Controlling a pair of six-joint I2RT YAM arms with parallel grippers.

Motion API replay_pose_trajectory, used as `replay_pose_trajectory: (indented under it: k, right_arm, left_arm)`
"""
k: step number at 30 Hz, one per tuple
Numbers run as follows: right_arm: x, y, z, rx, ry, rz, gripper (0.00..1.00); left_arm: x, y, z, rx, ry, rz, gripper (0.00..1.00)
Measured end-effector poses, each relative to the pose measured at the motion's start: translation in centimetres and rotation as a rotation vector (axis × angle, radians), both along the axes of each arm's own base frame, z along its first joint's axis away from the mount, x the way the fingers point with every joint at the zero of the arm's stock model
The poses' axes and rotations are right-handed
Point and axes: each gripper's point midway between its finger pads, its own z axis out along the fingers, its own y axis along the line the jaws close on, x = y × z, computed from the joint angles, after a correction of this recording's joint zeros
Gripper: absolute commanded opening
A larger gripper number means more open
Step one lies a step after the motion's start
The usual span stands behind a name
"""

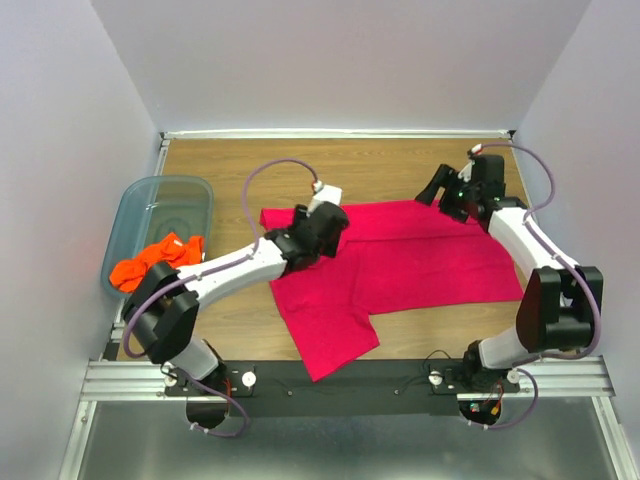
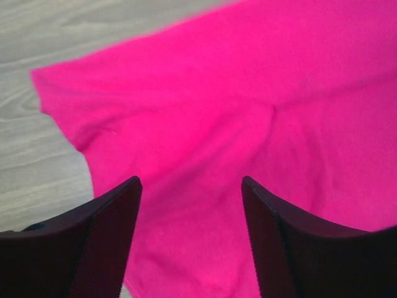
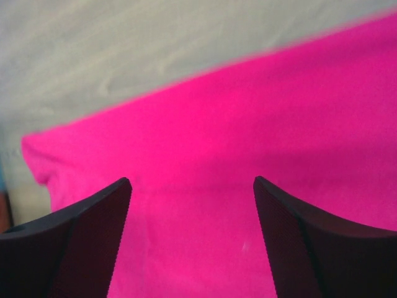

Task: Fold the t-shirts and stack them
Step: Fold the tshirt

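Plain magenta-pink cloth short-sleeved shirt point(image 1: 400, 260) lies spread on the light wooden table point(image 1: 400, 165), just right of the translucent blue-grey plastic bin point(image 1: 190, 185) and not touching it; one flap trails off toward the arm bases. Bright orange cloth shirt point(image 1: 155, 262) is bunched at the bin's near end, spilling over the rim. Left gripper point(image 2: 191, 183) hangs above the pink corner nearest the bin, jaws spread wide, nothing between them. Right gripper point(image 3: 192, 183) hangs above the same far hem on the side away from the bin, equally wide and empty. My read: fold of the pink shirt is the aim, orange untouched. To do it well I would drop both sets of fingers onto the hem together, pinch the cloth cleanly, lift level and carry the edge across evenly so no slack bunches mid-span. No brand, label or writing legible anywhere.
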Motion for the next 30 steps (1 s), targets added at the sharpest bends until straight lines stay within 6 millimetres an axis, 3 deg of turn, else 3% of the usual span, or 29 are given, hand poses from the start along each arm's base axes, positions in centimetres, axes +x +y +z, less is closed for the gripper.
replay_pose_trajectory:
  k: [5,9,12,30]
  right_arm:
    - [-3.9,1.6,-2.5,0.0,0.081,0.047,0.89]
    - [-5.1,1.6,-2.2,-0.003,0.077,0.048,0.89]
    - [-5.1,1.6,-1.5,-0.002,0.056,0.049,0.89]
    - [-5.7,1.3,-1.7,-0.027,0.062,0.056,0.89]
  left_arm:
    - [-2.9,-2.3,-4.0,0.16,0.05,-0.111,0.62]
    - [-3.3,-2.4,-6.6,0.268,0.092,-0.154,0.62]
    - [-2.8,-2.5,-7.2,0.31,0.093,-0.163,0.56]
    - [-1.4,-2.6,-9.1,0.44,0.07,-0.188,0.55]
